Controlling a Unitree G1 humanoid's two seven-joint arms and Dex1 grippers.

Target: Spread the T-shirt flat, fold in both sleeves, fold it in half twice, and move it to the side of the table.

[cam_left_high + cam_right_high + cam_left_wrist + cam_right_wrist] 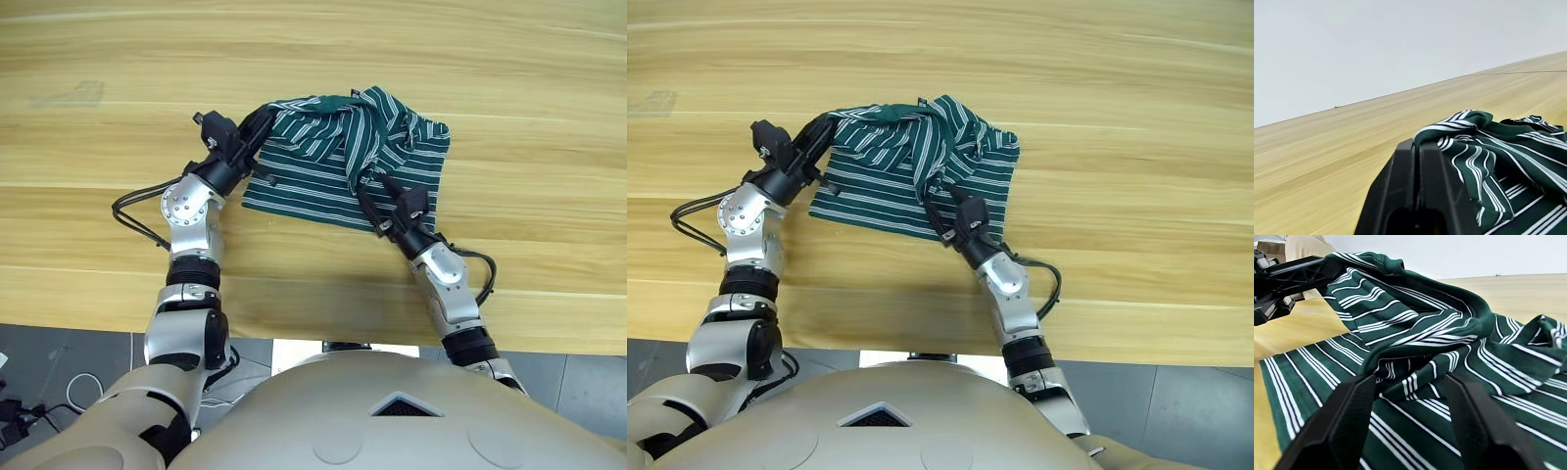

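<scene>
1. Green striped T-shirt [312, 186] lies bunched, partly folded, mid-way across the table [509, 69].
2. Its far-left edge is pinched tight by the left gripper [1416, 143]; the right gripper [1409, 382] stands parted at the near edge.
3. Likely still spreading the shirt flat; next, grip the bunched cloth with the right gripper.

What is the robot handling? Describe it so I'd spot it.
On the wooden table, just ahead of the robot, lies a rumpled T-shirt, one edge pinched by the left gripper. Its dark green cloth with white stripes stands out against pale wood.
</scene>
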